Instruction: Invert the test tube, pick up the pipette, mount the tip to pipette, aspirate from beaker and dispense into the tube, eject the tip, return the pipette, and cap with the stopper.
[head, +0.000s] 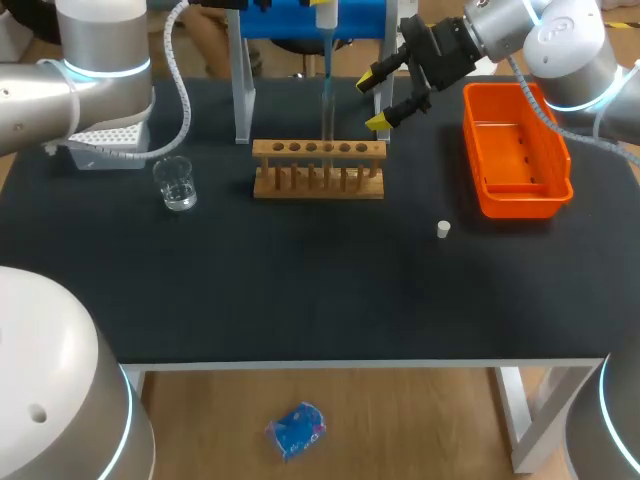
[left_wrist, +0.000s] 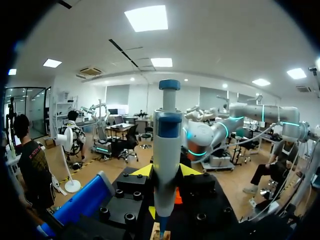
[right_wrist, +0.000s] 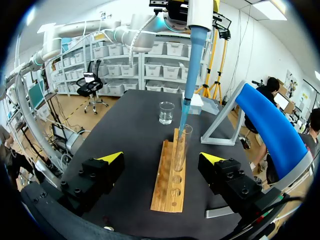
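My left gripper (left_wrist: 165, 170) is shut on the blue and white pipette (left_wrist: 167, 145), held upright over the wooden rack (head: 318, 170). The pipette's thin tip (head: 326, 90) reaches down into the clear test tube (head: 327, 125) standing in the rack. My right gripper (head: 380, 100) hangs open just right of the tube, behind the rack's right end. In the right wrist view the rack (right_wrist: 172, 185) and tube (right_wrist: 181, 147) lie ahead of my open right gripper (right_wrist: 161, 158), with the pipette (right_wrist: 192, 45) above. The glass beaker (head: 178, 185) stands left of the rack. A small white stopper (head: 443, 229) lies on the mat.
An orange bin (head: 515, 190) sits at the right side of the table. A white tip box (head: 105, 145) stands at the back left under my left arm. The blue pipette stand (head: 290, 20) is behind the rack.
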